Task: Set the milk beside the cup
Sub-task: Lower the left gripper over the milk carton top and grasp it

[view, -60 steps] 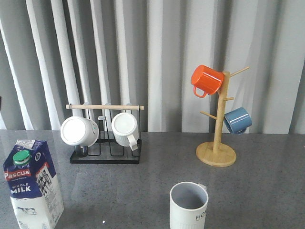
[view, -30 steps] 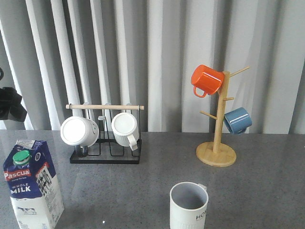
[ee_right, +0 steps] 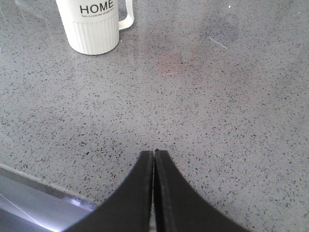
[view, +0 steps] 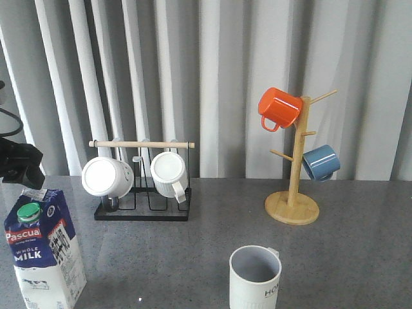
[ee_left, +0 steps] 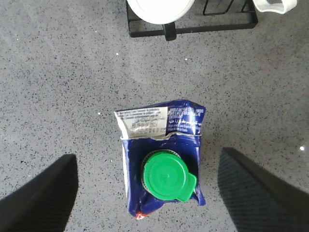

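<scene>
Hovering over the milk (ee_left: pixel 161 164), your left end effector (ee_left: pixel 147 193) is spread wide, one finger on each side of the carton with clear gaps, touching nothing. The milk stands upright on the grey tabletop (view: pixel 212 238), well apart from the cup (view: pixel 255 278) on the robot's right of it, and just in front of the black mug rack (view: pixel 141 209). The cup, ribbed with HOME lettering (ee_right: pixel 94 24), sits alone near the tabletop's front edge; the wooden mug tree (view: pixel 293 206) stands behind it on the right.

Your right end effector (ee_right: pixel 154 159) is pressed together, holding nothing, low over bare tabletop near the cup. Leave it parked.

Step in hand, as I judge it: descend and grasp. The green cap (ee_left: pixel 166 176) lies roughly between the fingers, so centring looks fine; check before you drop.
- Go past the gable top and close on the flat body below it. The folded top would crumple or slip.
- Squeeze gently, cardboard walls give.
- Keep the carton vertical on the lift; it's tall and likely to tip if dragged.
- Carry it toward the cup and stop just beside it, not touching, away from the handle side if you can.
- Set it down flat before releasing.
</scene>
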You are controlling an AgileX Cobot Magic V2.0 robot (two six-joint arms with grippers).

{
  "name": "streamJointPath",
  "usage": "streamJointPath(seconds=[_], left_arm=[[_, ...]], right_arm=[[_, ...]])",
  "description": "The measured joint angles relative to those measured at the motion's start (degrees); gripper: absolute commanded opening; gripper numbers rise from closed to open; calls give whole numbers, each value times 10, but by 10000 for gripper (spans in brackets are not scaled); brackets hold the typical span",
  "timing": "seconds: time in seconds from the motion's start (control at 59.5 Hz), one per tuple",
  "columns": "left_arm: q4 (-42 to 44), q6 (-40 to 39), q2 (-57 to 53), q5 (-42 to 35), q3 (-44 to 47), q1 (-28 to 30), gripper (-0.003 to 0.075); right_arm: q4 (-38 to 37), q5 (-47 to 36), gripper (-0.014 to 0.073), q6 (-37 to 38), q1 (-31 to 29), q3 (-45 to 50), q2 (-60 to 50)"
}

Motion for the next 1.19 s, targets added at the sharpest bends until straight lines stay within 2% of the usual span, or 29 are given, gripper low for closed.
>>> streamJointPath(seconds=[0.957,1.192], left_arm=[[-26,0,23,1,0,0,575],[-31,1,33,1,4,0,542]], right_arm=[[0,2,-8,0,0,0,0],[0,3,-7,0,0,0,0]])
